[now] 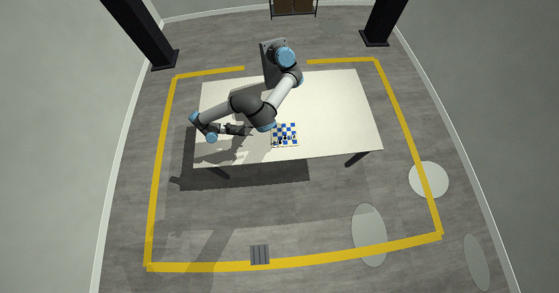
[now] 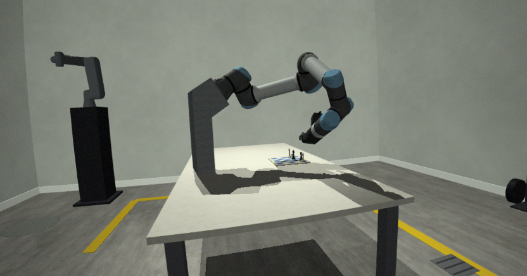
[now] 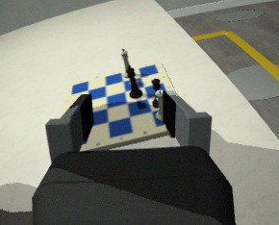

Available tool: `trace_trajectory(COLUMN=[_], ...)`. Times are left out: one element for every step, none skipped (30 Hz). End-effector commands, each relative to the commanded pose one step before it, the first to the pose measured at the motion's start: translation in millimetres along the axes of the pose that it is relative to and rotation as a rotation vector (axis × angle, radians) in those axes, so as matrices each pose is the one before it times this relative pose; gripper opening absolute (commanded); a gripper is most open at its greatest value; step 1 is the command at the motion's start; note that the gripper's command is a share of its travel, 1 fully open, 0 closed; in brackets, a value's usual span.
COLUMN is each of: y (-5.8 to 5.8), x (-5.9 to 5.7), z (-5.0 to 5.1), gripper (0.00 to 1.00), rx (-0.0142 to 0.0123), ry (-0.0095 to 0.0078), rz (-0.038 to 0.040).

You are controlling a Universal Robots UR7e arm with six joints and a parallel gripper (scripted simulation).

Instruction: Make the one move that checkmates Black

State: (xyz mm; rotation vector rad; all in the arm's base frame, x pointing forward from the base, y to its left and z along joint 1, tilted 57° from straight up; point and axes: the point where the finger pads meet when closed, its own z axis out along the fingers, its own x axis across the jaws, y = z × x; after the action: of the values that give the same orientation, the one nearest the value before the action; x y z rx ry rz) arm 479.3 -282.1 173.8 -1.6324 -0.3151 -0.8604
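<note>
Wrist view: gripper [image 3: 127, 118] spread wide and pinching nothing, both dark fingers framing the chessboard [image 3: 118, 131] from a distance. Held high and back from the board, likely so the whole position stays readable and no piece gets knocked before a choice of mover is made. Aimed down at a slant toward the pieces, not yet over any square.

Top view: chessboard [image 1: 289, 126] flat on the white table [image 1: 332, 95], near the front long edge, roughly midway along it, well apart from every corner. Arm elbow overhanging the board's back-left corner; gripper [image 1: 247, 131] beside the board, toward the table's left short edge.

Look of the board: small, blue and cream checks, pale rim; edge letters and digits too small to read. Pieces clustered over more than one row, in the half nearest the table's front edge. Tall black piece [image 3: 135, 82] upright, a pale slender piece [image 3: 124, 58] just behind it, a short black piece [image 3: 157, 84] and a short pale piece [image 3: 158, 100] to the side. Exact types and squares not tellable.

Exterior view: pieces [image 2: 293, 154] all upright, gripper [image 2: 303, 138] well above them.
</note>
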Motion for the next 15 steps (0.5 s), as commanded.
trace_trajectory(y=[0.27, 0.25, 0.26, 0.28, 0.29, 0.30, 0.31, 0.00, 0.00, 0.31, 0.32, 0.31, 0.31, 0.30, 0.29], x=[-2.05, -0.73, -0.79, -0.84, -0.89, -0.94, -0.97, 0.00, 0.00, -1.00, -1.02, -1.02, -1.02, -1.01, -0.98], z=[3.29, 1.20, 1.32, 1.44, 1.55, 1.67, 1.77, 0.00, 0.00, 1.88, 1.98, 2.07, 2.16, 2.24, 2.31], gripper=[1.00, 1.00, 1.00, 1.00, 1.00, 1.00, 1.00, 1.00, 1.00, 1.00, 1.00, 1.00, 1.00, 1.00, 1.00], rx=[-0.01720, -0.00547, -0.00604, -0.00662, -0.00721, -0.00779, -0.00838, 0.00000, 0.00000, -0.00896, -0.00954, -0.01011, -0.01067, -0.01122, -0.01176], ry=[-0.01974, -0.00649, -0.00717, -0.00785, -0.00855, -0.00924, -0.00993, 0.00000, 0.00000, -0.01062, -0.01130, -0.01196, -0.01262, -0.01326, -0.01387], rz=[-0.02703, -0.00876, -0.00971, -0.01067, -0.01165, -0.01264, -0.01364, 0.00000, 0.00000, -0.01465, -0.01566, -0.01667, -0.01768, -0.01868, -0.01967])
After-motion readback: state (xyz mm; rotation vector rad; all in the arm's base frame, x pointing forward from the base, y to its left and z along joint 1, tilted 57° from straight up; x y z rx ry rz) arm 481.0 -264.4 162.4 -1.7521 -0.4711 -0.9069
